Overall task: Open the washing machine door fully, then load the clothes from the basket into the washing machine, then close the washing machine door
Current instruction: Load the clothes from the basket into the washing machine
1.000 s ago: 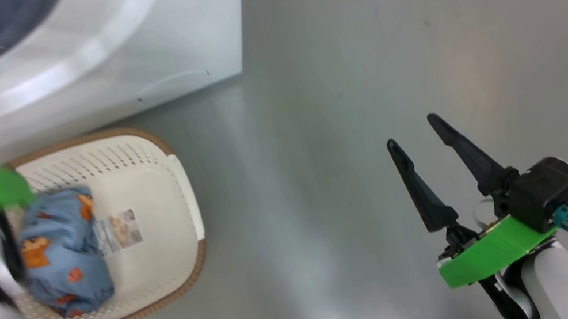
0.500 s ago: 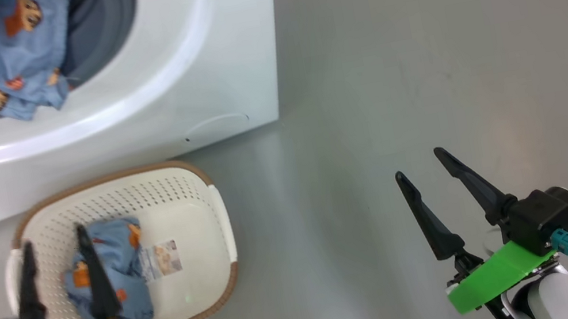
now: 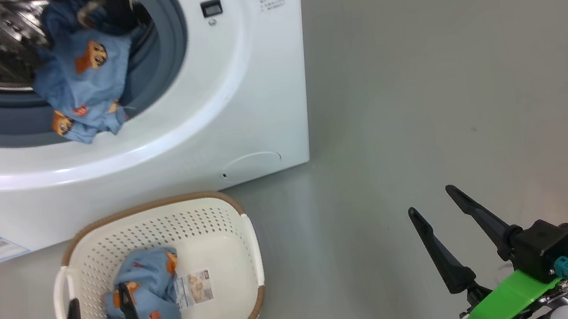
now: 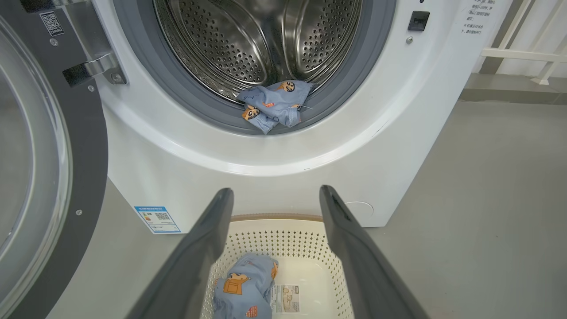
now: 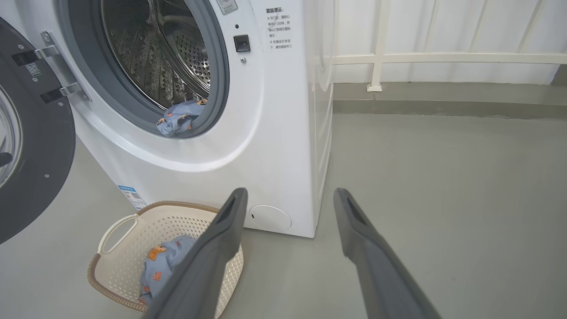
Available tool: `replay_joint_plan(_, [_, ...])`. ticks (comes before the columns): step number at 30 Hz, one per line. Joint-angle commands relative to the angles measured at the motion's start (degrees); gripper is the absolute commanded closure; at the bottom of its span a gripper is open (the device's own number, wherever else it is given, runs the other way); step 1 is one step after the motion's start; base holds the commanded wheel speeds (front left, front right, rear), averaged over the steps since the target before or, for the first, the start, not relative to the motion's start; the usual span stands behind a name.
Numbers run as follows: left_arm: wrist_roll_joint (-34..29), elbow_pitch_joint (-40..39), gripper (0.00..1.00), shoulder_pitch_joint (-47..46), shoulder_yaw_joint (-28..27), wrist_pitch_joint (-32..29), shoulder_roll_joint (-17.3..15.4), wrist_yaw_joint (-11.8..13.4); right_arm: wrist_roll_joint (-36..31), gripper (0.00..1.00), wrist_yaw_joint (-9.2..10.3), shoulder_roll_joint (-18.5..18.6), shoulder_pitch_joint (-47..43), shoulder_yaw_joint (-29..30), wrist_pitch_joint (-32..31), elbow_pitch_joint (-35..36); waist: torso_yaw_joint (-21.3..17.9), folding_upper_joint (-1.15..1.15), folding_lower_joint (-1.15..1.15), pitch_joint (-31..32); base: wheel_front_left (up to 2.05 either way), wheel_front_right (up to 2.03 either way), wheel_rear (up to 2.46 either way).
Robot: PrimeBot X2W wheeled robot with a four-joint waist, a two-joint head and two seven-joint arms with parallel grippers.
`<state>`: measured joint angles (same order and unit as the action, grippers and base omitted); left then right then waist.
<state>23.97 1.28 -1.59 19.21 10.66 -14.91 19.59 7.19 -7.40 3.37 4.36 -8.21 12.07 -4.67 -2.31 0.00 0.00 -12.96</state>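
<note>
Head view: left gripper (image 3: 97,302) and right gripper (image 3: 431,200) are recorded wide open and empty, one clothes bundle (image 3: 146,303) lying in the basket (image 3: 152,207); left wrist view: a second bundle (image 4: 277,104) is draped over the gasket (image 4: 199,107); right wrist view: washing machine door (image 5: 40,155) stands open; fabric is judged soft, light, best pinched at a raised fold.

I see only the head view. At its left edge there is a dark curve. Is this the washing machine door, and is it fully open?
Observer: Yes. In the left wrist view the washing machine door stands swung wide to the left on its hinge.
Operator: Is anything lying deeper in the drum?
Observer: Not that I can see. The left wrist view looks straight into the drum, and the bundle at its front lip is all that shows there.
</note>
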Motion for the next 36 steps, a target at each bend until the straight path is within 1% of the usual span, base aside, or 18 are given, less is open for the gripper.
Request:
replay_joint_plan(1, [0.22,-1.03,0.00,-0.15,-1.73,0.13,-0.91,0.35,-0.31,0.00,-0.09,-0.15,-0.41,-1.07,-0.22,1.68,0.74,0.00,0.00,1.25,0.00,0.00,0.00])
replay_joint_plan(21, [1.20,0.14,0.00,-0.36,-0.71,0.08,-0.35,0.22,-0.31,0.00,-0.09,-0.35,-1.26,-0.96,-1.08,3.51,1.16,0.00,0.00,0.72,0.00,0.00,0.00])
replay_joint_plan(32, [1.64,0.93,0.00,-3.30,-1.37,0.06,-0.95,-0.11,0.38,0.00,-0.09,-0.41,-0.08,-1.37,-0.83,3.72,0.82,0.00,0.00,-1.38,0.00,0.00,0.00])
replay_joint_plan(36, [2.71,2.20,0.00,-7.18,-1.97,-0.94,-0.86,-0.90,1.53,0.00,-0.09,-0.42,0.79,-1.17,-0.76,4.19,0.91,0.00,0.00,-3.85,0.00,0.00,0.00])
